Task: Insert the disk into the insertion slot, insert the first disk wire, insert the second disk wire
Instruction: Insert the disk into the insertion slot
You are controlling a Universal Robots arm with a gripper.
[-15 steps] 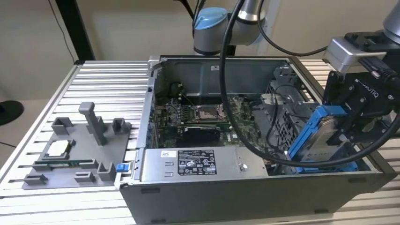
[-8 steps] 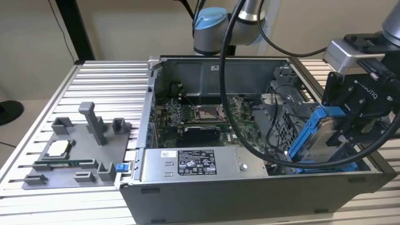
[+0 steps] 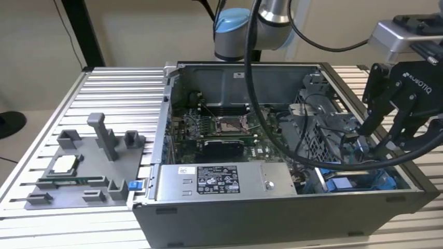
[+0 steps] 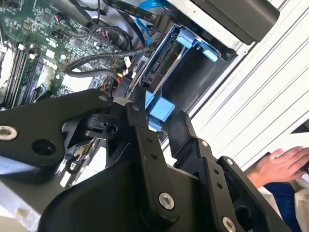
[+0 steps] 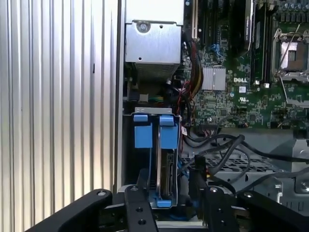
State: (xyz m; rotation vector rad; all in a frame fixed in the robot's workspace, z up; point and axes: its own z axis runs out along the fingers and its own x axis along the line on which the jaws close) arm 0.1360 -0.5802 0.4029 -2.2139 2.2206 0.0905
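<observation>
Straddling the disk (image 5: 166,164), lower centre in the first wrist view, open pincer (image 5: 169,175) could snag adj. cables (image 5: 227,142) if it twists.

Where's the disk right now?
The disk sits in the near corner of the computer case, on the exterior view's right, beside the power supply, below the tool.

My arm (image 3: 268,11) is a silver tube with a pale blue joint cap (image 3: 232,23). Thick black cables (image 3: 257,78) trail from it. The gripper (image 3: 372,140) is matte black with white lettering on its side. In the second wrist view its black links carry round silver screw heads (image 4: 166,200). A grey bracket (image 3: 398,33) is mounted above it.
</observation>
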